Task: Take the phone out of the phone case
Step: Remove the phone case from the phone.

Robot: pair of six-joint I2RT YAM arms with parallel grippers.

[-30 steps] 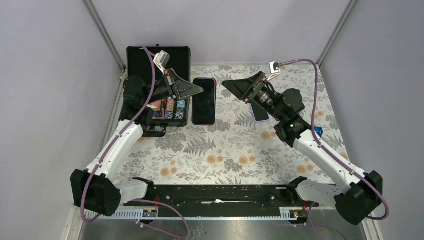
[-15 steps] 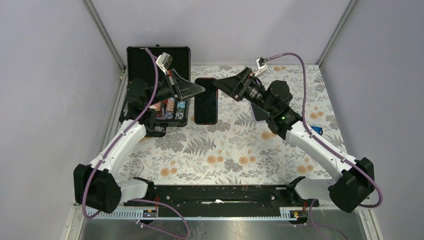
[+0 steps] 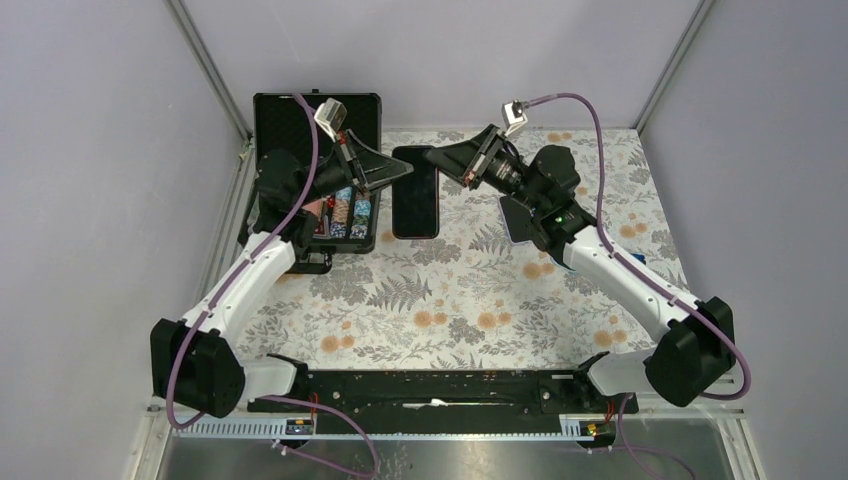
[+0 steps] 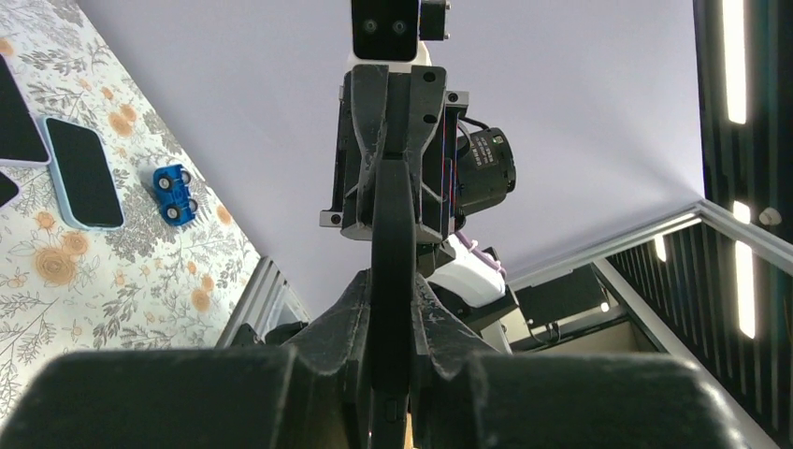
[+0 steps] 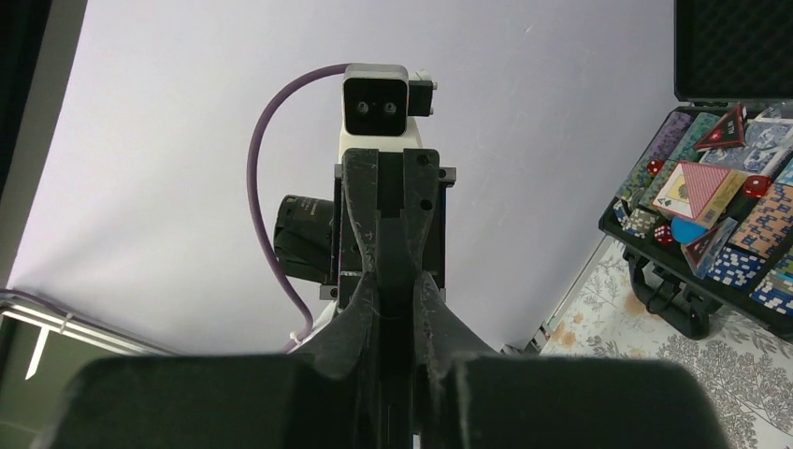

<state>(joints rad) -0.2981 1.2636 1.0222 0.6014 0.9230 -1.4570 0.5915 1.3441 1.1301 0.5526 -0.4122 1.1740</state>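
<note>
Upper centre: left end effector and right end effector both pinch the phone by opposite edges, nearly closed. Next, we judge, pry the case off.

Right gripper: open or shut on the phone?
Shut: the right gripper pinches the thin dark edge of the phone between its fingers.

Robot lab enclosure: plain grey walls, aluminium corner posts, two arms on a black base rail
</note>
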